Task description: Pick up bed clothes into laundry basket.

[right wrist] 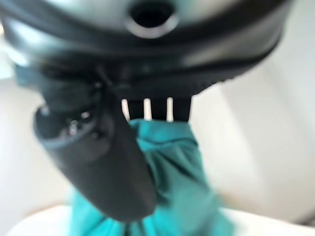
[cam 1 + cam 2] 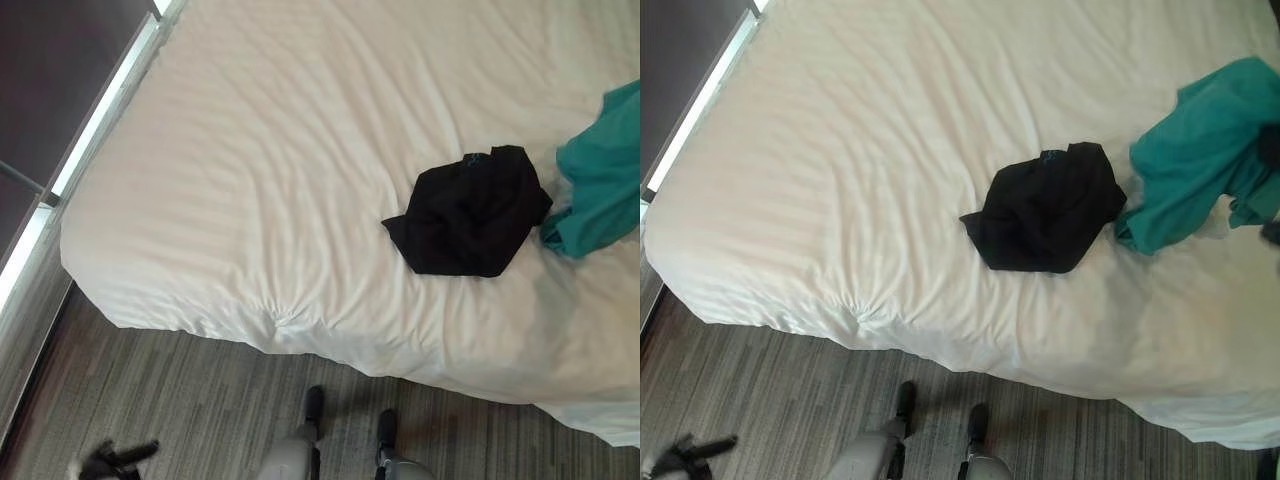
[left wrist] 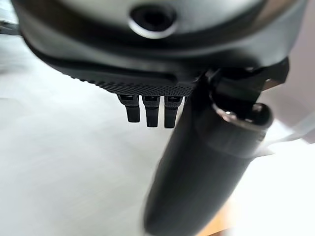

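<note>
While the right hand (image 1: 98,162) grips it, the teal garment (image 2: 1200,150) trails diagonally toward the black garment (image 2: 1045,210).

The left hand (image 3: 147,73) is a dark, glossy shell with a round recessed hole near the wrist and a finely dotted strip along its edge. Short black fingers (image 3: 151,110) stand in a row beside a thick, smooth thumb (image 3: 197,172), with a bright metal pin at its base. The right hand (image 1: 147,64) has the same build, with small silvery screws at its thumb's root.

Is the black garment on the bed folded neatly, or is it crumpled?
Crumpled: the black garment lies bunched in an uneven heap with irregular edges on the white bed.
</note>
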Controlling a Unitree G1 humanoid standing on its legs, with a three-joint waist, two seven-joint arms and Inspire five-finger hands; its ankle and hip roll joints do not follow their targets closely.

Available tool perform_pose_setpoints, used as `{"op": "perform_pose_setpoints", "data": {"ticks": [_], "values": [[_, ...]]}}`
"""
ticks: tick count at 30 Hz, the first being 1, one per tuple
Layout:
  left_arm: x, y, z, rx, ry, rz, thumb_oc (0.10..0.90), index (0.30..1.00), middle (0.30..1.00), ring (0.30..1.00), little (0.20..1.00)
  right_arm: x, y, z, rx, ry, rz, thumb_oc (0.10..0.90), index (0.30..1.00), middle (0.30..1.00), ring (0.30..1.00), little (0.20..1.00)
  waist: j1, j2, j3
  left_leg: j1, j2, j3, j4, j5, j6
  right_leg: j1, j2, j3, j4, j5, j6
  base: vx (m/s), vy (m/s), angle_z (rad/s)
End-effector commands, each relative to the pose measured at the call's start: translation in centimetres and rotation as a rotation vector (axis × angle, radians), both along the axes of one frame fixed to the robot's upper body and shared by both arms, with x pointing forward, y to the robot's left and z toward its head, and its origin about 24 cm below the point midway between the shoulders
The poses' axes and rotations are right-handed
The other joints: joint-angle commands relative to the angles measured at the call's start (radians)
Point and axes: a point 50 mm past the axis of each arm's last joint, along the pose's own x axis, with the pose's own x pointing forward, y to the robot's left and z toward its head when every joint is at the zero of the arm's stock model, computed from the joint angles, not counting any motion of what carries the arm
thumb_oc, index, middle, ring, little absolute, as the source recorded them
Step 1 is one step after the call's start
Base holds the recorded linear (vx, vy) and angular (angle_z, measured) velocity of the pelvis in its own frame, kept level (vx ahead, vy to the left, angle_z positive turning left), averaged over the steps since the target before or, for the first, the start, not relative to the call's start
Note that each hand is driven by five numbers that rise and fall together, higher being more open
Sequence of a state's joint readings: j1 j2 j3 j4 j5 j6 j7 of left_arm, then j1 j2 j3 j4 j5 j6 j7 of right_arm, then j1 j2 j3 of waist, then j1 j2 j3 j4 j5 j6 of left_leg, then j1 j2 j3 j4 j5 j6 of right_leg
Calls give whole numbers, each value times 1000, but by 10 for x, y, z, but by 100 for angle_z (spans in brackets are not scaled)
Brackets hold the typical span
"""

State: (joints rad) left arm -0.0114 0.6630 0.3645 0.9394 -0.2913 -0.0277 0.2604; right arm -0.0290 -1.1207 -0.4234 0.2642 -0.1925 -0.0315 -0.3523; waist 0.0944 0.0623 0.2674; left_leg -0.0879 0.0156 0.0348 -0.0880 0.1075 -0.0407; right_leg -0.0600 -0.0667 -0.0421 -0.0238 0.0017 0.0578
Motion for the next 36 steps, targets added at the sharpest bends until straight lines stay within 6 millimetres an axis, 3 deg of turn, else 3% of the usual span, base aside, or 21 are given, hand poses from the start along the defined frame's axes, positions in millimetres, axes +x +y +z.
{"op": "perform_pose_setpoints", "data": {"ticks": [1, 2, 3, 4, 5, 7, 9, 10, 11, 13, 16, 24, 25, 26, 28, 29, 30, 31, 32, 33, 36], "values": [[29, 34, 94, 381, -203, -65, 800, 900, 900, 900, 900, -24, -23, 21, -55, -99, -161, 400, 300, 300, 300, 300, -70, -20, -160, 80, 34, 8, 1, -119, -85, 94, -93, 36, -63, -21, 104, -33, -67, -49], [66, 15, 158, 517, -504, -172, 800, 900, 900, 900, 900, -42, -39, -54, 170, 4, -252, 400, 300, 300, 300, 300, -120, -4, -157, 94, 40, 23, 1, -119, -76, 88, -83, 67, -63, -8, 103, -32, -65, -26], [66, 14, 159, 523, -500, -175, 800, 900, 900, 900, 900, -44, -39, -57, 175, 6, -255, 400, 300, 300, 300, 300, -110, -11, -159, 103, 40, 28, 1, -131, -76, 94, -84, 73, -63, -17, 104, -45, -52, -10], [81, -2, 187, 585, -627, -228, 800, 900, 900, 900, 900, -50, -39, -91, 278, 48, -288, 400, 300, 300, 300, 300, -137, -4, -156, 119, 41, 40, 1, -139, -63, 86, -72, 112, -63, -12, 100, -12, 20, -48], [85, -11, 202, 628, -687, -245, 800, 900, 900, 900, 900, -50, -35, -109, 324, 75, -295, 400, 300, 300, 300, 300, -138, -4, -145, 132, 37, 35, 1, -137, -55, 82, -62, 139, -63, -2, 96, -62, 40, -85], [99, -32, 226, 668, -829, -271, 800, 900, 900, 900, 900, -43, -24, -136, 418, 95, -288, 400, 300, 300, 300, 300, -133, -12, -122, 144, 9, -74, 13, -143, -48, 63, -38, 203, -62, 11, 81, -70, 31, -113], [110, -52, 249, 706, -941, -310, 800, 900, 900, 900, 900, -36, -12, -155, 492, 113, -270, 400, 300, 300, 300, 300, -116, -31, -107, 110, -28, -267, 33, -157, -50, 36, -22, 271, -62, 26, 74, -67, -14, -128], [110, -53, 250, 708, -943, -310, 800, 900, 900, 900, 900, -36, -12, -155, 494, 111, -271, 400, 300, 300, 300, 300, -116, -34, -108, 101, -30, -269, 37, -153, -51, 31, -24, 270, -63, 32, 75, -29, -29, -132], [119, -65, 257, 716, -976, -342, 800, 900, 900, 900, 900, -35, -7, -166, 506, 150, -270, 400, 300, 300, 300, 300, -120, -35, -111, 90, -45, -355, 32, -158, -45, 20, -9, 305, -62, 36, 76, 30, 44, -123], [142, -104, 272, 751, -1030, -487, 800, 900, 900, 900, 900, -51, -5, -190, 549, 220, -316, 400, 300, 300, 300, 300, -179, -28, -127, 104, -23, -329, 1, -172, -28, 4, -6, 326, -63, 38, 91, 48, 130, -120], [158, -126, 271, 755, -1010, -552, 800, 900, 900, 900, 900, -55, -1, -202, 579, 247, -326, 400, 300, 300, 300, 300, -195, -41, -128, 111, -34, -271, 1, -172, -17, -10, -16, 343, -59, 58, 113, 36, 167, -57], [158, -126, 272, 755, -1010, -553, 800, 900, 900, 900, 900, -55, -1, -202, 580, 247, -328, 400, 300, 300, 300, 300, -191, -42, -128, 112, -34, -268, 1, -172, -17, -10, -16, 346, -59, 59, 113, -27, 30, -25], [176, -135, 269, 837, -860, -601, 800, 900, 900, 900, 900, -63, 6, -231, 627, 360, -358, 400, 300, 300, 300, 300, -235, -58, -74, 100, -40, -171, 1, -154, -16, -85, 4, 300, -9, 109, 157, -636, 107, -13], [182, -127, 234, 745, -717, -593, 800, 900, 900, 900, 900, -78, 10, -260, 690, 502, -394, 400, 300, 300, 300, 300, -151, -64, -64, 47, 39, -4, 1, -145, -28, 4, -116, 55, 107, 16, 126, -712, 115, -133], [184, -130, 207, 707, -615, -605, 800, 900, 900, 900, 900, -76, 12, -262, 701, 525, -386, 400, 300, 300, 300, 300, -119, -91, -74, 37, 28, 41, 1, -143, -29, 38, -132, 44, 50, 34, 130, -295, 14, -186], [185, -131, 206, 708, -613, -606, 800, 900, 900, 900, 900, -77, 12, -262, 702, 526, -387, 400, 300, 300, 300, 300, -115, -93, -75, 37, 27, 45, 1, -143, -27, 39, -134, 47, 45, 37, 132, -10, 10, -74], [187, -126, 182, 674, -497, -598, 800, 900, 900, 900, 900, -74, 15, -264, 724, 528, -372, 400, 300, 300, 300, 300, -109, -110, -94, 32, 23, 73, 1, -146, -26, 42, -124, 24, -4, 40, 138, 11, -10, -37], [188, -126, 182, 674, -497, -599, 800, 900, 900, 900, 900, -74, 15, -264, 725, 528, -373, 400, 300, 300, 300, 300, -106, -110, -96, 31, 23, 75, 1, -147, -25, 44, -124, 25, -10, 43, 138, 42, 3, -59], [191, -134, 152, 566, -424, -635, 800, 900, 900, 900, 900, -73, 18, -268, 734, 556, -360, 400, 300, 300, 300, 300, -110, -118, -104, 36, 22, 86, 1, -147, -26, 49, -111, 18, -47, 42, 138, 57, 29, -67], [193, -141, 139, 517, -412, -654, 800, 900, 900, 900, 900, -72, 18, -267, 733, 558, -352, 400, 300, 300, 300, 300, -113, -116, -104, 43, 23, 87, 1, -150, -27, 56, -107, 16, -57, 42, 137, 52, 28, -69], [193, -141, 139, 515, -412, -654, 800, 900, 900, 900, 900, -72, 18, -267, 732, 558, -354, 400, 300, 300, 300, 300, -112, -114, -102, 46, 23, 87, 1, -151, -27, 59, -106, 16, -57, 41, 136, 6, 3, -43]]}}
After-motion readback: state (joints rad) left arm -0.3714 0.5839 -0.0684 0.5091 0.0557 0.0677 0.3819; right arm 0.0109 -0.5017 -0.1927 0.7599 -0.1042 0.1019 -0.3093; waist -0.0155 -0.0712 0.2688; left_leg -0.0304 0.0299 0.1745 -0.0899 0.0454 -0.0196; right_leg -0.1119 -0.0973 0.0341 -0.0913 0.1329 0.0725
